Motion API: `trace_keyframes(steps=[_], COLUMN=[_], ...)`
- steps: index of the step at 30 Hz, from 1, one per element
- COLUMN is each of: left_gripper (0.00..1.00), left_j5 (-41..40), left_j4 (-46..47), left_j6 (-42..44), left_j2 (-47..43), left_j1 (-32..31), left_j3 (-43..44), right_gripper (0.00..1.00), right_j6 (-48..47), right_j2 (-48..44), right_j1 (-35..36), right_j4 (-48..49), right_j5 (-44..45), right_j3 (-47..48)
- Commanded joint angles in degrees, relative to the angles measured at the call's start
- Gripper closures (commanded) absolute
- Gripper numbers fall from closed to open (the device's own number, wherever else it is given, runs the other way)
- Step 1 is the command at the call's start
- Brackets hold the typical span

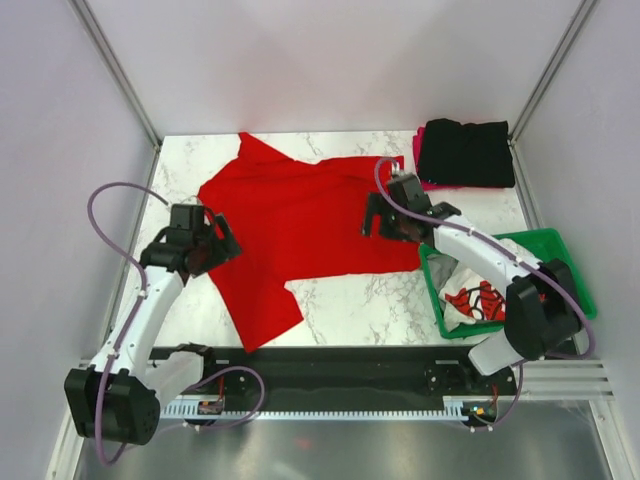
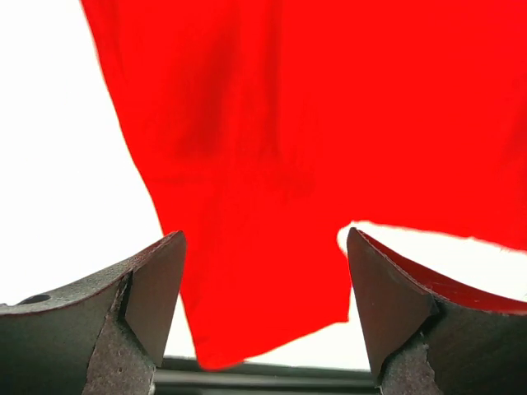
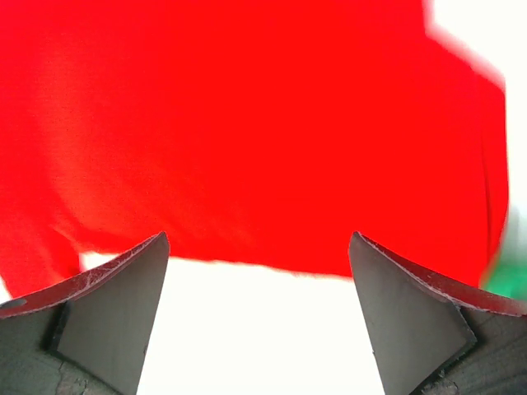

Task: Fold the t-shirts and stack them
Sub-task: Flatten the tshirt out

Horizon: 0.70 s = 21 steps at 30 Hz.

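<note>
Red tee [image 1: 300, 225] lies spread out across the middle of the worktop [image 1: 350, 300], mostly flat, one sleeve pointing to the far edge and a long flap trailing towards the near-left. Left hand [image 1: 218, 246] sits at the tee's left edge with its jaws wide apart, gripping nothing; from its wrist camera the red flap shows between the two fingers [image 2: 148, 288], and whether they touch the cloth I can't tell. Over on the other side, right hand [image 1: 374, 222] is at the tee's right edge, jaws spread just as wide and empty, with the cloth's hem running across just ahead of its fingertips. Back right corner: black tee [image 1: 465, 152] folded and resting on top of a pink tee [image 1: 418, 150], only a sliver of pink showing. Near right, a green crate [image 1: 560, 250] holds crumpled white tees [image 1: 470, 300] with red print.
</note>
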Motion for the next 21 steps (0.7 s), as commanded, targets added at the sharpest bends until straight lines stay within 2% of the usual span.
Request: trace_keyframes(steps=[1, 5, 6, 9, 15, 17, 21], left_gripper=[0.14, 0.14, 0.14, 0.13, 0.13, 0.13, 0.14], left_j5=[1.27, -2.66, -3.73, -7.16, -8.48, -8.75, -11.29], left_j4=[-0.89, -2.55, -3.26, -4.75, -6.95, -7.65, -9.33], left_j6=[-5.64, -12.83, -17.12, -22.24, -23.91, -25.06, -26.73], left_j2=[-2.83, -4.15, -5.03, -6.96, -10.74, -12.33, -12.42], left_j1=[-3.85, -10.96, -12.03, -15.11, -15.81, -16.69, -18.01], left_j3=[-3.75, -7.8, -8.5, -11.58, -14.48, -15.01, -14.66], right_gripper=[0.02, 0.02, 0.02, 0.02, 0.02, 0.02, 0.02], right_j6=[6.67, 13.35, 15.62, 17.93, 12.67, 10.64, 8.27], right_j2=[-4.34, -10.5, -10.94, -9.81, -2.52, -1.55, -2.59], right_j1=[1.48, 1.31, 1.3, -0.89, -7.91, -11.42, -12.85], right_j4=[0.06, -0.3, -0.73, -0.91, -1.69, -2.58, -5.3], right_j5=[2.02, 4.83, 5.45, 5.19, 5.54, 5.8, 7.21], right_j3=[-11.5, -22.21, -23.37, -26.19, -21.38, -18.39, -16.27])
